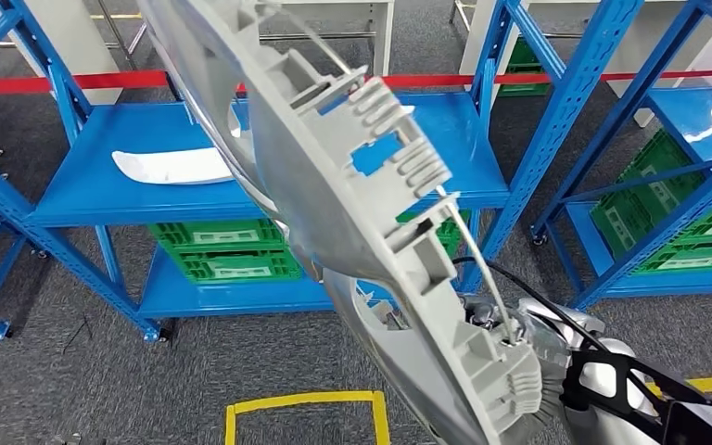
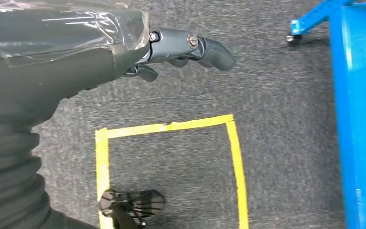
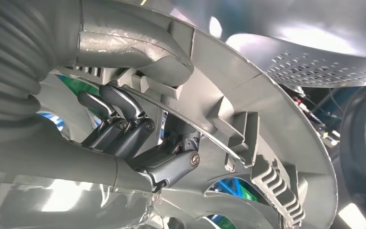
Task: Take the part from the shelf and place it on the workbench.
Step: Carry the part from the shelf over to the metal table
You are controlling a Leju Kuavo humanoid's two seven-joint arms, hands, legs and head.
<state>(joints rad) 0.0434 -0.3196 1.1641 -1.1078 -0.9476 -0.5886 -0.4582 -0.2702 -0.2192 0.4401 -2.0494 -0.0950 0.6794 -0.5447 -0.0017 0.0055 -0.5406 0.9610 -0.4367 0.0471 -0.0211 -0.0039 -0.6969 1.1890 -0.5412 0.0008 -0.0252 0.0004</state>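
Observation:
A large grey moulded plastic part [image 1: 352, 185], ribbed and slotted on its back, is lifted close in front of the head camera and runs slantwise from the upper left to the lower right. My right hand [image 3: 138, 138] grips it near its lower end, the dark fingers curled around a rib of the part [image 3: 267, 119] and the thumb pressed over its edge. In the head view the right arm [image 1: 612, 380] comes in from the lower right, behind the part. My left hand [image 2: 186, 47] hangs over the grey carpet with nothing in it and its fingers loosely extended.
A blue shelf [image 1: 130, 199] stands ahead with a white curved part [image 1: 171, 165] on it and green crates [image 1: 227, 250] below. A second blue rack [image 1: 667, 139] with green crates is at the right. A yellow taped square [image 1: 301, 403] marks the floor.

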